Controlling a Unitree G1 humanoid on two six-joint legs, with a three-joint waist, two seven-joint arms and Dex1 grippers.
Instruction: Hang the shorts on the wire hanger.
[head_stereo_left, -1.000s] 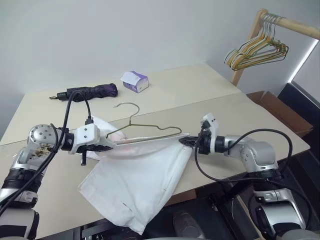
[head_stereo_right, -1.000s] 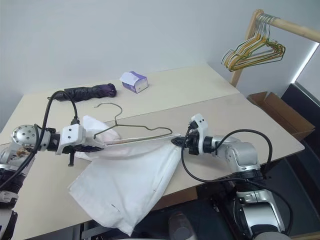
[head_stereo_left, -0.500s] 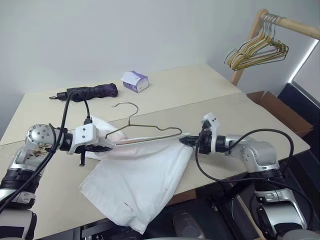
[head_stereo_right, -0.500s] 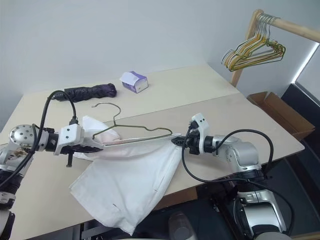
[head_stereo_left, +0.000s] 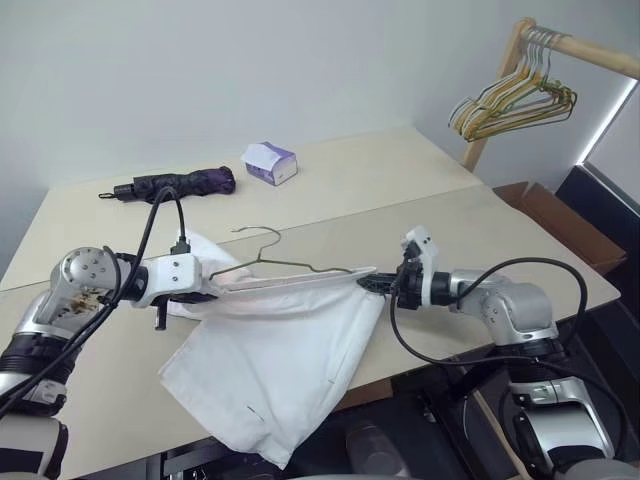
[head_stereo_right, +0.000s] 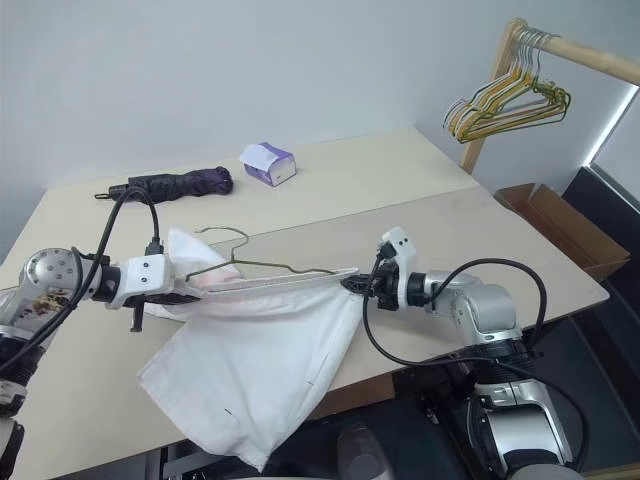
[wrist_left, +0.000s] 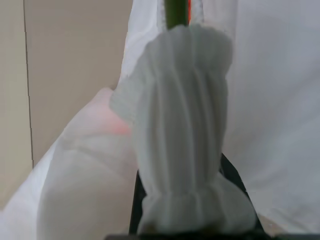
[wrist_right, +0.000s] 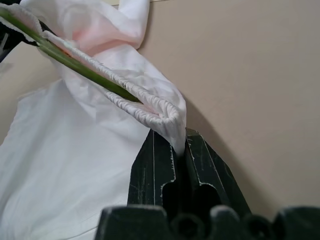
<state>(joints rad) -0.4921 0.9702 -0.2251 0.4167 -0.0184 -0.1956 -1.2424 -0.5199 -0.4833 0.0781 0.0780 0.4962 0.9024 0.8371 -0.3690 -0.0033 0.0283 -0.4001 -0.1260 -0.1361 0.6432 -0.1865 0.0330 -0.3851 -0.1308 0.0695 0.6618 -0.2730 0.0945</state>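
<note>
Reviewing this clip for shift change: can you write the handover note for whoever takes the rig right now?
Left gripper: shut on the shorts, pinching one end of the elastic waist.
Right gripper: shut on the shorts at the other waist end.
The waistband is stretched between them above the table, legs draped over its front edge.
The wire hanger has its lower bar inside the waistband, hook sticking out.
Left: get the shorts hanging properly from the hanger, then release.

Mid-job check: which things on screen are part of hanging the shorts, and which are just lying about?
In the job:
- shorts
- wire hanger
- left gripper, shut on the waistband
- right gripper, shut on the waistband

Lying about:
- umbrella
- tissue box
- spare hangers on the rack
- cardboard box
</note>
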